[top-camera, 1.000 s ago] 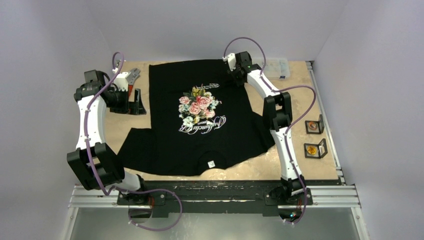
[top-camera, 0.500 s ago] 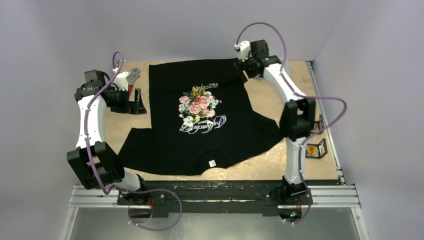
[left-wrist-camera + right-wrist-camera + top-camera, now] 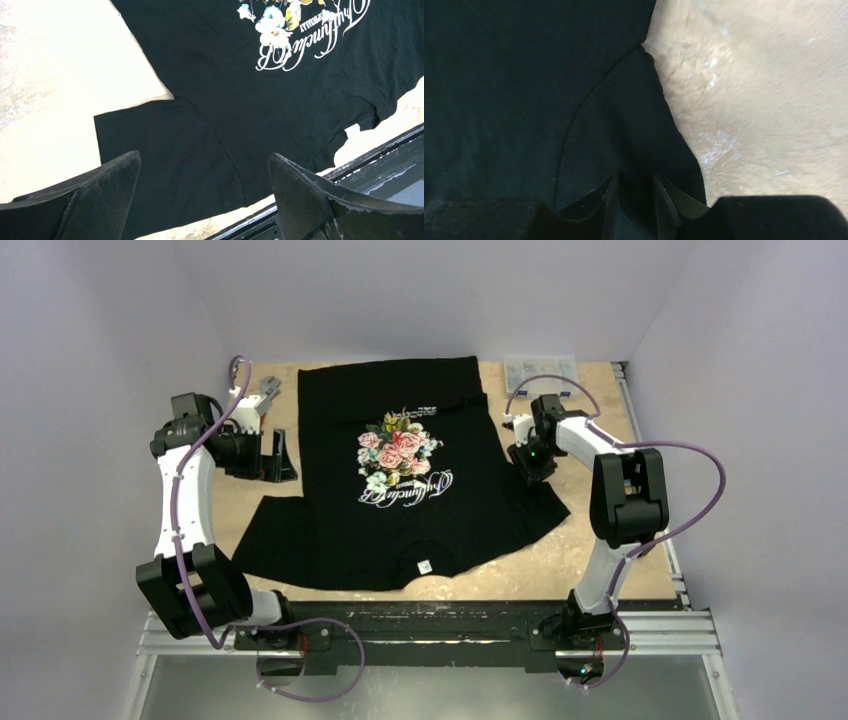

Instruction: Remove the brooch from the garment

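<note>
- Left gripper (image 3: 275, 452) (image 3: 204, 165): fingers (image 3: 100, 195) spread wide with nothing between them; it sits over bare table (image 3: 520, 562) just beside the shirt's left edge
- From its wrist camera the fingers frame the shirt (image 3: 225, 115), with one sleeve, the neck opening and the white lettering (image 3: 305, 45) in sight
- Left arm: the wrist turns in toward the shirt, the forearm runs back down the left side of the table to a bent elbow near the base, and a purple cable (image 3: 185, 520) follows it
- Right gripper (image 3: 527, 468) (image 3: 635, 180): fingers drawn in to a narrow gap, low over the right sleeve (image 3: 624, 125) beside its shoulder seam; the view is dark and blurred, so I cannot tell whether they pinch cloth or anything else
- Right arm: the wrist points down, the forearm reaches left from a raised elbow over the table's right side, and the upper link drops to the base at the near edge
- Shirt (image 3: 330, 520): black, spread flat at mid-table, hem at the far edge, neck and white label (image 3: 422, 567) toward the arms, rose print (image 3: 398, 452) on the chest
- Brooch: I cannot make it out in any view
- Table: a tan, mottled board; a clear box (image 3: 541, 368) lies at its far edge, right of the shirt
- A metal rail (image 3: 430, 632) carries both bases along the near edge
- Pale walls (image 3: 420, 290) close in the far side and both flanks
</note>
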